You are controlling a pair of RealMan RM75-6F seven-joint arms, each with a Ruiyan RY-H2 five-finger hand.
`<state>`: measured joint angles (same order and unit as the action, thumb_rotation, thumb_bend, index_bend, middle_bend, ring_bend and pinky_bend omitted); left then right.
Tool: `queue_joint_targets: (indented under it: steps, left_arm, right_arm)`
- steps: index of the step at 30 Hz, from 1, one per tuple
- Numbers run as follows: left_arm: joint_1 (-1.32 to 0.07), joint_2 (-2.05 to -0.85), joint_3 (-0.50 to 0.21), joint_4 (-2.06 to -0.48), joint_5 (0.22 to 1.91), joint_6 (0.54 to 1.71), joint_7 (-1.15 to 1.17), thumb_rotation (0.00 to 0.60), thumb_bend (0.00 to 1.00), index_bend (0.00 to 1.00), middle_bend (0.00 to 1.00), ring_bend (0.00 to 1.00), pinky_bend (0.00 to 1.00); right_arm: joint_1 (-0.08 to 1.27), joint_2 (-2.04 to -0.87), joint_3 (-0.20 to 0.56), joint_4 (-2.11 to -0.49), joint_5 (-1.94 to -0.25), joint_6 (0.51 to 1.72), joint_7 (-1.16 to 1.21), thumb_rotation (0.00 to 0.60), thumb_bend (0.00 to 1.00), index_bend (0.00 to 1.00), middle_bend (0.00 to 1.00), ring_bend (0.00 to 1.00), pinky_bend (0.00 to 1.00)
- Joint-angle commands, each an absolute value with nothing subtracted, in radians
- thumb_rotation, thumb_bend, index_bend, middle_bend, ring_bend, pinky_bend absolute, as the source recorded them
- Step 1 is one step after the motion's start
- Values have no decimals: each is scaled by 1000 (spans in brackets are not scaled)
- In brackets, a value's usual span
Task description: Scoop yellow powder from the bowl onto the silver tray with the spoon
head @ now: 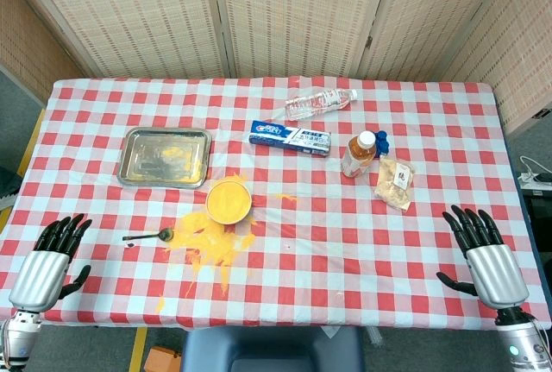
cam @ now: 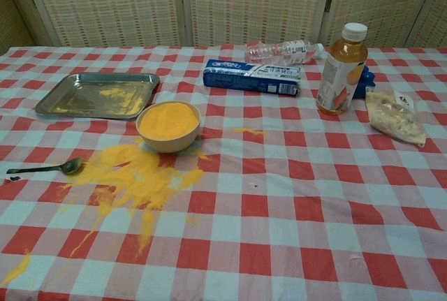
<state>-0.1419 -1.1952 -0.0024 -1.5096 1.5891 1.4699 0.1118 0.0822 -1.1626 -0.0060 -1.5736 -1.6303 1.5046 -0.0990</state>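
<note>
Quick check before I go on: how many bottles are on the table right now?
2. A clear water bottle lies on its side at the far edge, behind the blue toothpaste box. An orange drink bottle stands upright right of that box, beside a snack bag. None seem hidden.

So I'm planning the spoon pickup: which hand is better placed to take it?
Left. The small metal spoon lies on the left side of the table, a short way from the open left hand. The right hand hovers over the near right side, well away from the spilled yellow powder.
</note>
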Motion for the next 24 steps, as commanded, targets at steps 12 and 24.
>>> queue_joint_targets:
  steps: [12, 24]
  left_arm:
    - [-182, -1290, -37, -1491, 1630, 1493, 155, 600, 386, 139, 766, 679, 966]
    - [-291, -1467, -74, -1446, 1532, 1294, 314, 600, 392, 407, 1000, 1000, 1000]
  right_arm:
    - [68, -1150, -8, -1576, -1640, 1529, -80, 528, 0, 0, 0, 0, 0]
    - [75, -1158, -3, -1577, -1629, 1509, -95, 528, 0, 0, 0, 0, 0]
